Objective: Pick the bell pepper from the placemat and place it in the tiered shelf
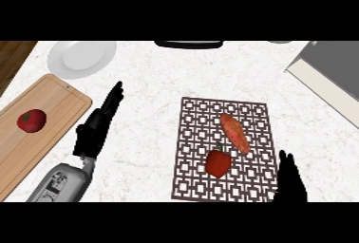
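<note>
The small glossy red bell pepper with a green stem point(219, 163) lies on the brown lattice placemat point(196, 142). Likely light, stiff, slippery (grasp its body). Right hand point(289, 182) open, empty, near it; left hand point(98, 124) open, resting.

A kitchen is showing itself here: a pale speckled stone counter point(147, 85) is stretching across the view, a wooden cutting board point(42, 128) is lying at the left with a tomato point(32, 120) sitting on it, and a white plate point(81, 58) is waiting beyond it. A patterned placemat point(189, 156) is carrying a red bell pepper point(219, 163) and a sweet potato point(235, 133).
</note>
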Robot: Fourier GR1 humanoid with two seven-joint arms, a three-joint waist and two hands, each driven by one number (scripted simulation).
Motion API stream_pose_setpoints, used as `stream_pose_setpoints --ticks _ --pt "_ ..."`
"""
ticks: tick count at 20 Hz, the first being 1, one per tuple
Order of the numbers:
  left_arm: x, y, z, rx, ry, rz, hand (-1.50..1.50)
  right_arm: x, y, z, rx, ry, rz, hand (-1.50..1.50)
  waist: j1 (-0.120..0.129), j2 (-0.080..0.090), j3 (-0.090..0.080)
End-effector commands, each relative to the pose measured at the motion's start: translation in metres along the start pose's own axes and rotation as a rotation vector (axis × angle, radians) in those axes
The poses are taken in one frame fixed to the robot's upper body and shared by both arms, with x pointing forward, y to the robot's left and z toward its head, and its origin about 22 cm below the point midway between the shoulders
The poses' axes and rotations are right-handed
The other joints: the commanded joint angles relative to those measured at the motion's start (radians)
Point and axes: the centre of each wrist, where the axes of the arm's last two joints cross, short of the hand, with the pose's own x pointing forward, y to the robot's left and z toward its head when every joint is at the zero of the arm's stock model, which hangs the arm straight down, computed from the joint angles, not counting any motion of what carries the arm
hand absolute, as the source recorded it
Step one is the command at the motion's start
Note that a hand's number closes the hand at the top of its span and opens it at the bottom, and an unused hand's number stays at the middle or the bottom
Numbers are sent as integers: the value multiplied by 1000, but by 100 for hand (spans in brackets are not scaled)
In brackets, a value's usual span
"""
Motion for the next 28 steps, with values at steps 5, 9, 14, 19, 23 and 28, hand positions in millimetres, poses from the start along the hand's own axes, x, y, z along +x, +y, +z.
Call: stream_pose_setpoints --ticks 5,9,14,19,23,28 --pt "0 11 -12 13 22 -2 0 44 9 -8 -11 130 51 -150 -24 0 3" --pt "-12 8 -2 33 22 7 0 46 18 -13 7 131 82 -150 -26 -5 4" --pt "-16 3 10 4 21 9 0 40 27 -18 29 169 98 -150 -29 -10 4" --pt "-2 6 9 7 21 5 0 47 37 -30 19 173 87 -150 -20 -12 6" --pt "-18 8 14 24 29 9 0 45 35 -31 47 187 112 -150 -29 -11 4" --pt "-15 7 -1 24 18 8 0 49 42 -38 63 190 152 -150 -38 -7 4"
